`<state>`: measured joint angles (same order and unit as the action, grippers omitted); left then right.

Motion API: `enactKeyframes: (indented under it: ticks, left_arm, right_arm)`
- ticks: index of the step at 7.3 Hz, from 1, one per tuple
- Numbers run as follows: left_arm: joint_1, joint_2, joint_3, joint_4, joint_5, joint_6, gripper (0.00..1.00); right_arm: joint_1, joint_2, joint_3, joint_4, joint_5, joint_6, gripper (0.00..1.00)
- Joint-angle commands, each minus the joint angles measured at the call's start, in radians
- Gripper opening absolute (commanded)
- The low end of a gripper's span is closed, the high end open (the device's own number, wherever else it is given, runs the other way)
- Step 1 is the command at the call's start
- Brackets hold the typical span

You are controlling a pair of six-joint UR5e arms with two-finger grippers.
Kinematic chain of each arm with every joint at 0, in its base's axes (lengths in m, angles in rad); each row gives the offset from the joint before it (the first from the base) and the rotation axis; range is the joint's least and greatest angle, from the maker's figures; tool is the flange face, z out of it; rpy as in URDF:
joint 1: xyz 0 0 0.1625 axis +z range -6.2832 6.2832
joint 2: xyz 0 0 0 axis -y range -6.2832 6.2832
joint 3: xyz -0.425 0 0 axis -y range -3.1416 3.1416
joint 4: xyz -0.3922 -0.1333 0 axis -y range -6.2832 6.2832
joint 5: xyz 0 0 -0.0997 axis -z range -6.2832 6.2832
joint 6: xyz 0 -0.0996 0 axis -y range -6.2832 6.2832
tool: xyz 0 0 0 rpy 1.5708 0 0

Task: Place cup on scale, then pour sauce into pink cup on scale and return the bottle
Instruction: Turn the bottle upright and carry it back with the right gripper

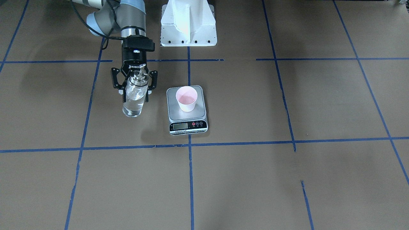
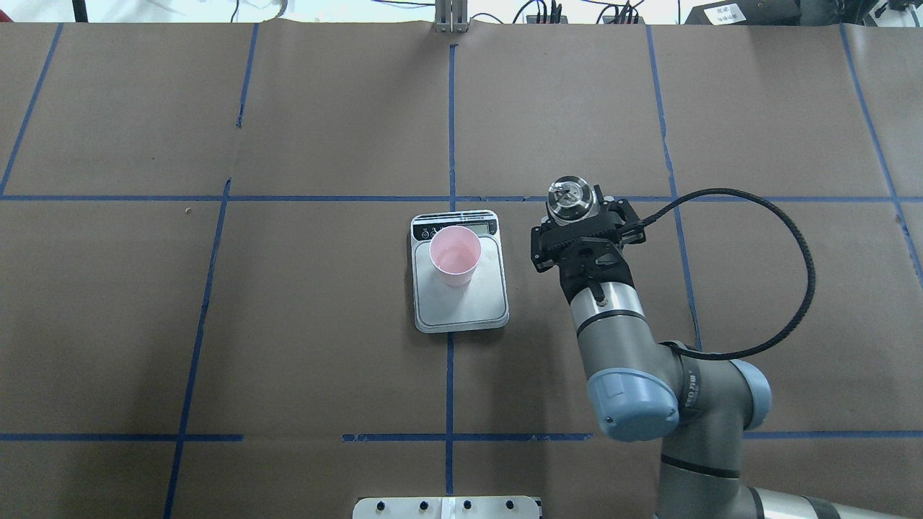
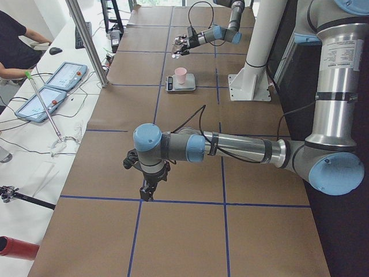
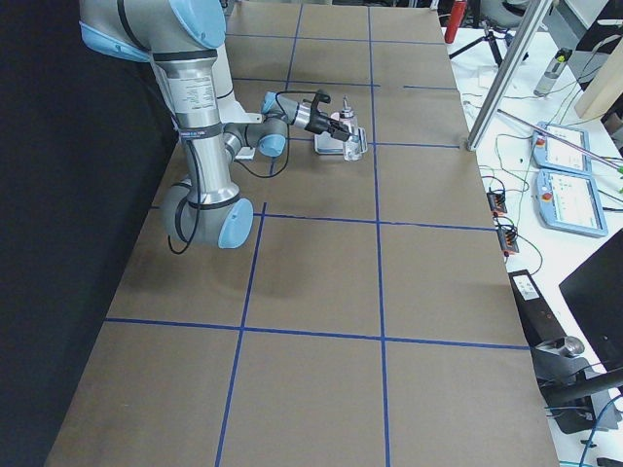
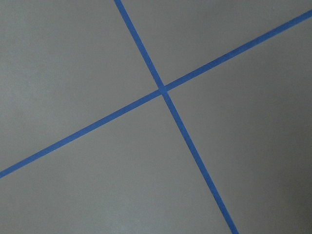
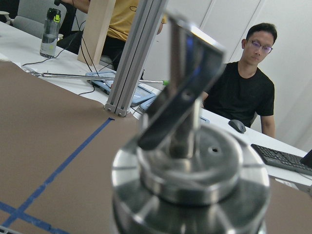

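Bottle [image 1: 132, 103], upright and pinched around its body by the right tool [image 1: 135, 94], is held just beside the scale [image 1: 199, 110] on the robot's right side, with the cup [image 1: 187, 99] standing on the scale's platform.

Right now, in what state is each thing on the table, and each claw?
scale: flat on table, display unreadable.
cup: upright on the scale.
bottle: upright, partly full, gripped.
right claw: shut on the bottle.
left claw: points down over table; open or shut unclear.
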<state>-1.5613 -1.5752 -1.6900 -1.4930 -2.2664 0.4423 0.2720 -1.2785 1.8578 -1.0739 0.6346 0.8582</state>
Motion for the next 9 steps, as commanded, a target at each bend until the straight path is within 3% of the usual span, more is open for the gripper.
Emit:
enactKeyframes:
  ticks: [1, 5, 7, 9]
  left_arm:
    - [0.000, 0.001, -0.022, 0.000, 0.004, -0.002, 1.00]
    - [0.000, 0.000, -0.031, 0.000, 0.007, -0.002, 1.00]
    - [0.000, 0.000, -0.037, 0.000, 0.007, -0.017, 1.00]
    - [0.000, 0.000, -0.043, 0.000, 0.008, -0.031, 1.00]
  right_arm:
    - [0.044, -0.080, 0.047, 0.005, 0.091, 0.138, 0.00]
    - [0.091, -0.258, 0.087, 0.005, 0.158, 0.300, 0.00]
    - [0.156, -0.257, 0.086, 0.005, 0.244, 0.364, 0.00]
    - [0.154, -0.260, 0.075, 0.005, 0.264, 0.536, 0.00]
